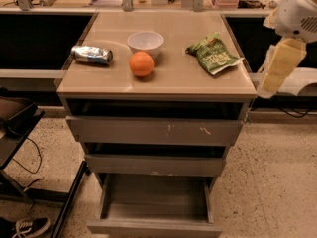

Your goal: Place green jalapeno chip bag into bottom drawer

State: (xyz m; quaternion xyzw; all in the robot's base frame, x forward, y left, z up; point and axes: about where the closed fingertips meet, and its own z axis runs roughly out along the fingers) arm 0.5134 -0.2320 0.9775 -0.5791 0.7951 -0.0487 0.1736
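The green jalapeno chip bag lies flat on the right side of the tan surface, well apart from the white bowl. An orange sits just in front of the bowl, and a crushed silver can lies to the left. The bottom drawer stands pulled out. The claw hangs off the surface's right edge, near the bag but not touching it; it is wide apart.

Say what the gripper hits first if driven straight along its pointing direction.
The gripper, right of the cabinet top, points down and slightly left. Likely the floor beside the cabinet first, though it may graze the top's right front corner; depth unclear.
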